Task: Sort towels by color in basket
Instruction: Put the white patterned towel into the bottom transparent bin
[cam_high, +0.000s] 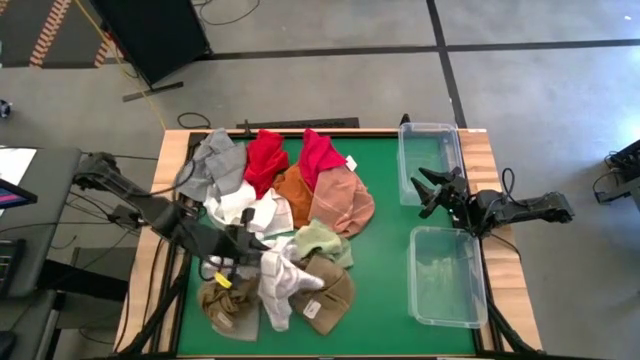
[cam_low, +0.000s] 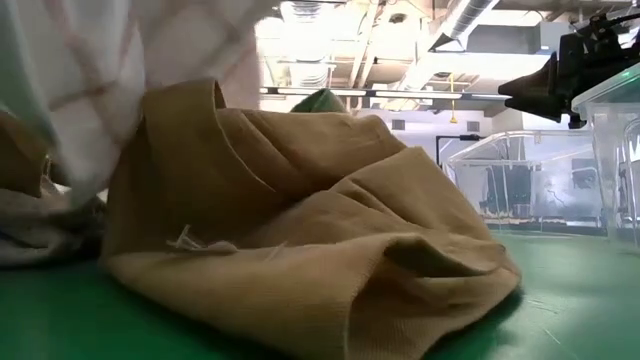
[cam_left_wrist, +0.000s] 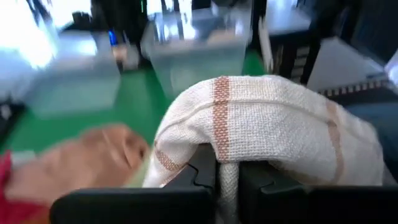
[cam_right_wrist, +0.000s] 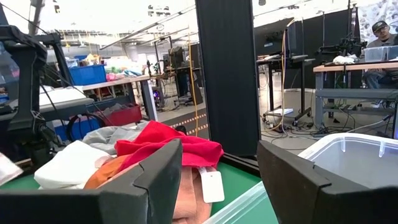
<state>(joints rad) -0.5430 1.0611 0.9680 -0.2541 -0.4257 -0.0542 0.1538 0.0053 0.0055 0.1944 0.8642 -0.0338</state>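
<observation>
A pile of towels lies on the green table: grey, red, orange, pink, white, pale green and tan-brown. My left gripper is shut on a white-checked towel at the pile's near end. This towel also shows in the left wrist view and in the low view. My right gripper is open and empty, above the table between two clear bins. My left gripper pinches a bunched fold of the white-checked towel between its two fingers. The cloth humps up over the fingertips and hides them. The rest of the towel hangs down in the air beside the tan-brown towel.
Two clear plastic bins stand at the table's right side, one farther back and one nearer. Bare green table lies between the pile and the bins. A second tan towel lies at the near left.
</observation>
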